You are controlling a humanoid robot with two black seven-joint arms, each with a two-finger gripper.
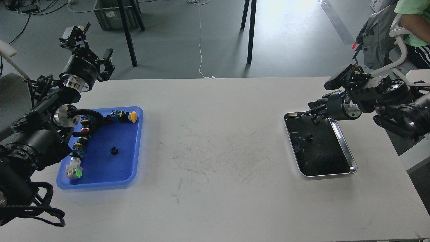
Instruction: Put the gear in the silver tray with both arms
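Note:
The silver tray (350,162) lies on the right of the white table. A small dark gear (309,137) lies on its dark bottom near the far end. My right gripper (311,115) hovers over the tray's far edge, pointing left; its fingers look apart and hold nothing. My left gripper (90,44) is raised beyond the table's far left edge, above and behind the blue tray, open and empty. A second small black gear (114,151) lies in the blue tray (136,158).
The blue tray also holds several push-button switches, one with a yellow cap (133,116) and one with a green part (74,170). Table legs (250,30) and a grey crate (111,13) stand behind the table. A seated person (415,23) is at far right.

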